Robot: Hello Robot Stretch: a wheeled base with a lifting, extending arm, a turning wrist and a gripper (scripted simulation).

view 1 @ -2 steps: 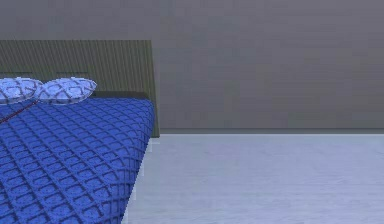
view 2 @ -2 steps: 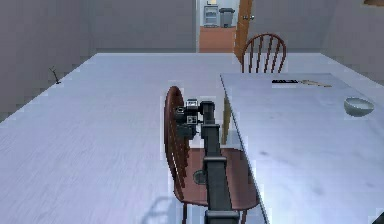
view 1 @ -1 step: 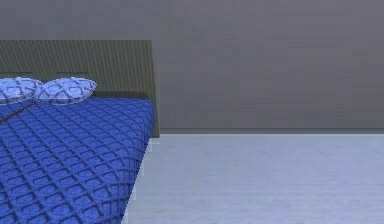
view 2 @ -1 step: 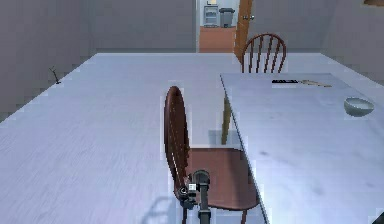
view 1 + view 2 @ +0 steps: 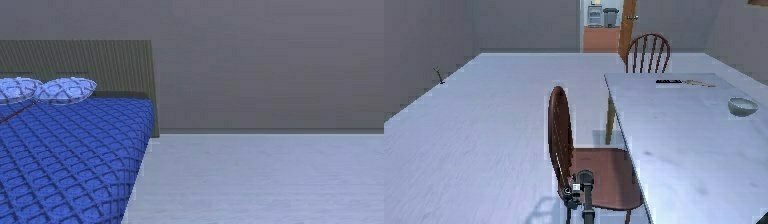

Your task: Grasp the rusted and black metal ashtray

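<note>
Approach step: my gripper (image 5: 574,192), whose hold I cannot tell, sits beside the table (image 5: 684,140); next I check the dark flat thing (image 5: 669,82) on it.

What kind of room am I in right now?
Probably a bedroom that doubles as a dining space, perhaps a studio flat. The forward view shows a bed with a blue quilt and pillows. The arm side view shows a white table with a wooden chair.
</note>
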